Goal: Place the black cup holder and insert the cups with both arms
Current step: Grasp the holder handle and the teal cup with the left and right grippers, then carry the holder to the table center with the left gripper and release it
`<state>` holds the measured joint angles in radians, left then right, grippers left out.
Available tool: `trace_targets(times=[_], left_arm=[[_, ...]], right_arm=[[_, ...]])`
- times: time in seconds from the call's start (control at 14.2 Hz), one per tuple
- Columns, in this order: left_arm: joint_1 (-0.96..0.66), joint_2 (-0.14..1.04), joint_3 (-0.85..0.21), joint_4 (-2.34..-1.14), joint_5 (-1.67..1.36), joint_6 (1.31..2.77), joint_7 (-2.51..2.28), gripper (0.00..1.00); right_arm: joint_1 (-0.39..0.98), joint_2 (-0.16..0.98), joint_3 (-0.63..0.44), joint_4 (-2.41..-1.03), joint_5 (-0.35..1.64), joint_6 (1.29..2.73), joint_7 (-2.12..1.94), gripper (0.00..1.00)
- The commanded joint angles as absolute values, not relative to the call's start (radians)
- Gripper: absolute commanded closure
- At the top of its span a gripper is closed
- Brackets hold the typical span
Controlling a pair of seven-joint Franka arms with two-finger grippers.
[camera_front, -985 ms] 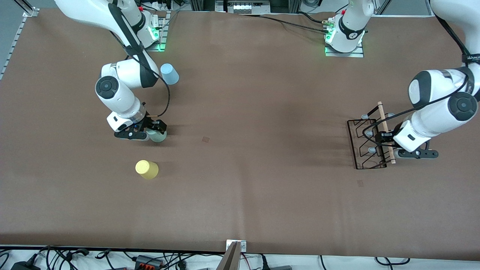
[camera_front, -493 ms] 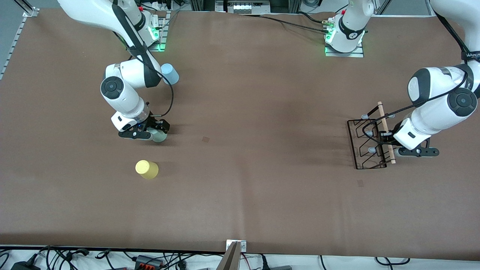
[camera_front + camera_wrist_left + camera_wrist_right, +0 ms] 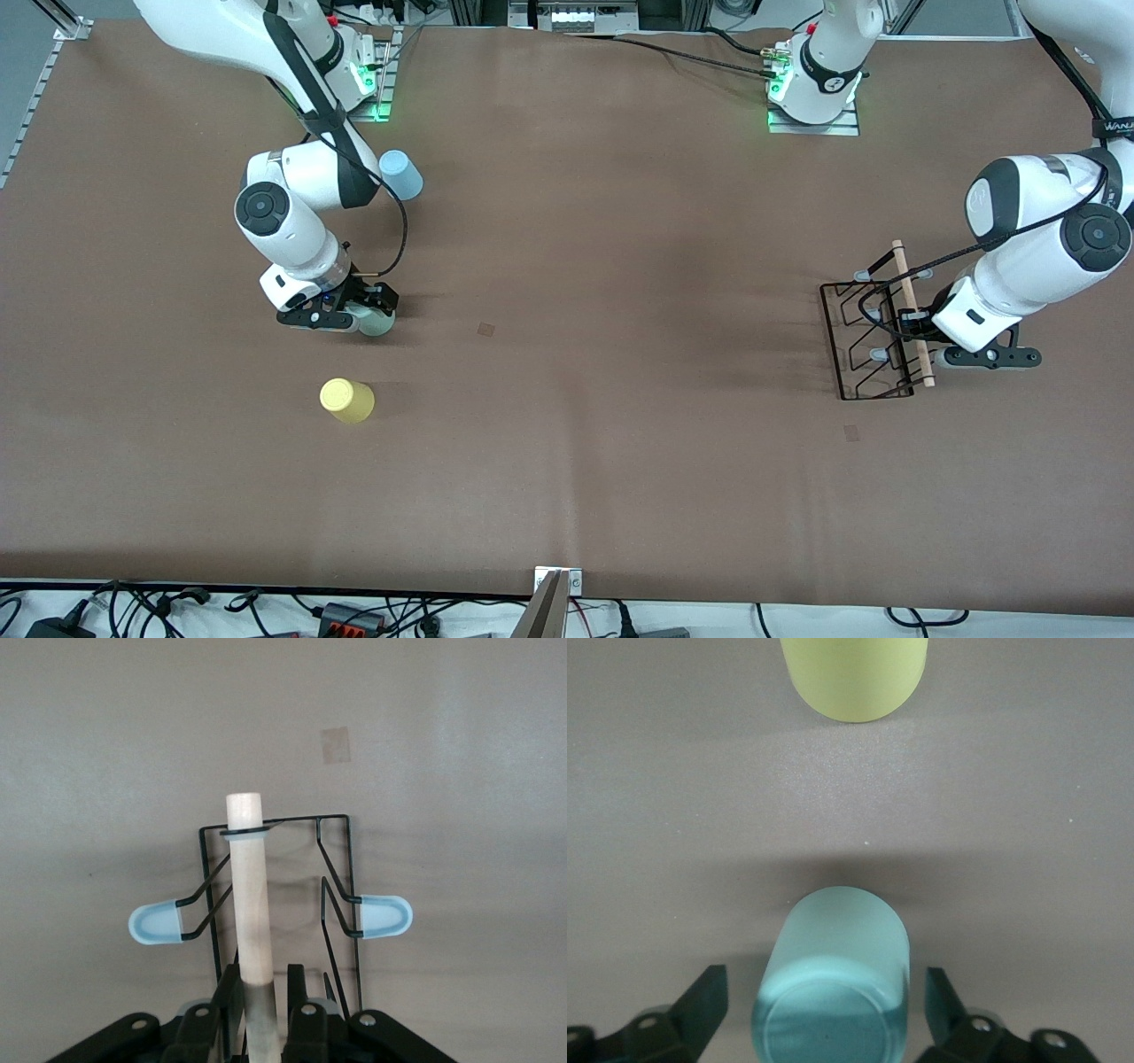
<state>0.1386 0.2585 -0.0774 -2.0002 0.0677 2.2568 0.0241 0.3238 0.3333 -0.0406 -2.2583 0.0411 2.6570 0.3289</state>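
Opening grasps, both arms: left gripper (image 3: 262, 1014) is clamped on the wooden rod (image 3: 249, 895) of the black cup holder (image 3: 873, 341), set at the worktop's (image 3: 620, 443) left-arm end, at three o'clock of the mint cup (image 3: 833, 983); right gripper (image 3: 824, 1010) is seen parted around that cup, not yet gripping; closure and lift are called for.

A brown table covering (image 3: 567, 443) is spreading wide, creased faintly, with black cables (image 3: 159, 607) lying along its near edge and aluminium framing (image 3: 35, 89) running beside one end
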Motion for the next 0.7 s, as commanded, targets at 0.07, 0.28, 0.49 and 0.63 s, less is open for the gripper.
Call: trace_targets(times=[0.07,0.28,0.49,0.63], left_arm=[[0.149,0.233,-0.084,-2.025,0.091,2.253,0.020,0.90],[0.147,0.233,-0.086,-2.010,0.091,2.234,0.015,0.99],[0.147,0.232,-0.087,-1.958,0.091,2.176,0.014,0.99],[0.146,0.232,-0.089,-1.886,0.089,2.077,0.020,0.99]], right_arm=[[0.330,0.327,-0.048,-2.273,0.035,2.671,0.341,0.61],[0.328,0.293,-0.048,-2.257,0.035,2.620,0.325,0.81],[0.302,0.184,-0.049,-2.166,-0.001,2.316,0.295,0.85],[0.276,0.103,-0.048,-2.114,-0.020,2.145,0.247,0.85]])
